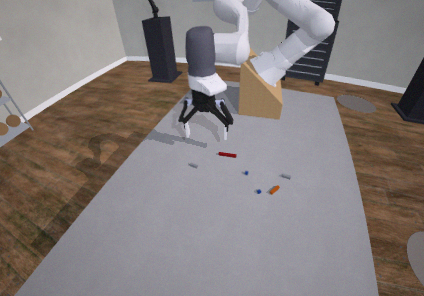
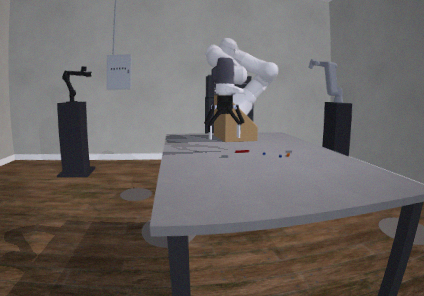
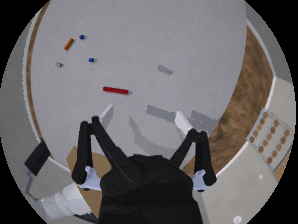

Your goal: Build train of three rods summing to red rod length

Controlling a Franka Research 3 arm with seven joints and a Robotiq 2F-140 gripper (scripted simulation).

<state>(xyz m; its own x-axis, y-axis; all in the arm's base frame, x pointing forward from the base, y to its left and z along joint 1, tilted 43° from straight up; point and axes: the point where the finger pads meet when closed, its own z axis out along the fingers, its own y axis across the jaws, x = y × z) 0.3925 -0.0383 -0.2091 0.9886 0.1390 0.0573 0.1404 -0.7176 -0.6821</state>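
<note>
The red rod (image 1: 227, 154) lies flat on the grey table; it also shows in the wrist view (image 3: 116, 90) and in the exterior view (image 2: 242, 151). A grey rod (image 1: 193, 165) lies to its left, a second grey rod (image 1: 285, 176) to the right. Two small blue rods (image 1: 245, 172) (image 1: 258, 191) and an orange rod (image 1: 274, 190) lie in front of the red rod, all apart from one another. My gripper (image 1: 205, 133) hangs wide open and empty above the table, behind and left of the red rod. In the wrist view the open fingers frame bare table.
A tan wedge-shaped block (image 1: 258, 93) stands on the table at the arm's base, behind the rods. Dark pedestals (image 1: 160, 48) stand on the floor beyond the table.
</note>
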